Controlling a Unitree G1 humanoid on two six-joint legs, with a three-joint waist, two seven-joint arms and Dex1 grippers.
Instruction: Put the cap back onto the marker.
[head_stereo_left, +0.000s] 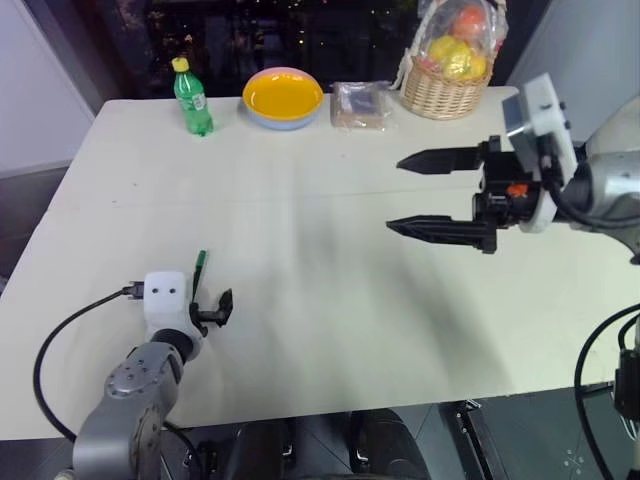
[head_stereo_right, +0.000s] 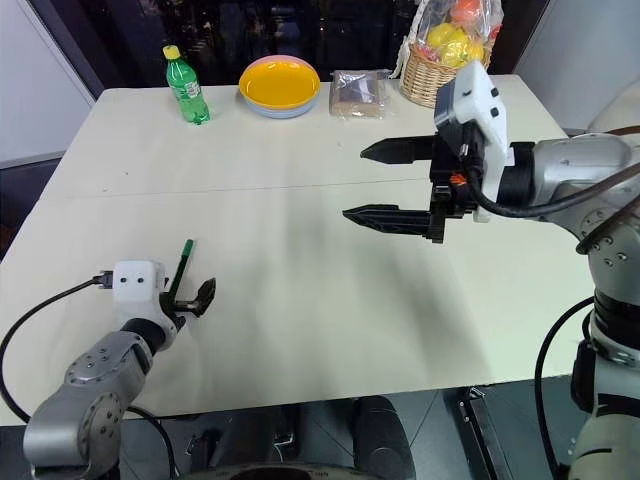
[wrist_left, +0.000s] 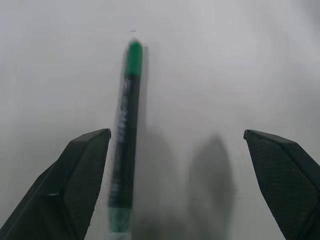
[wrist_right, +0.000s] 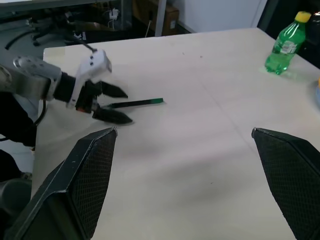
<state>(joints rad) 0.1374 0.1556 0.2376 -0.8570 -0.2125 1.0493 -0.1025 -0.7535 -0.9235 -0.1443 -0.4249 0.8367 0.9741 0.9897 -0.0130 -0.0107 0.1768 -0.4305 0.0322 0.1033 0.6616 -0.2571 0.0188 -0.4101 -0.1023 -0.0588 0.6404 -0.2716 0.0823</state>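
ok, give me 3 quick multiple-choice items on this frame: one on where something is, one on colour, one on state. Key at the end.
1. Where does the marker lie?
A. in the basket
B. on the table, between the left gripper's open fingers
C. in the right gripper

2. What colour is the bottle's lid?
A. yellow
B. red
C. white

3. How is the right gripper?
A. shut on the cap
B. shut, empty
C. open, empty, above the table

Key: 1 B, the left gripper straddles it on the table. 2 A, the green bottle has a yellow top. 3 C, the right gripper has its fingers spread with nothing between them.
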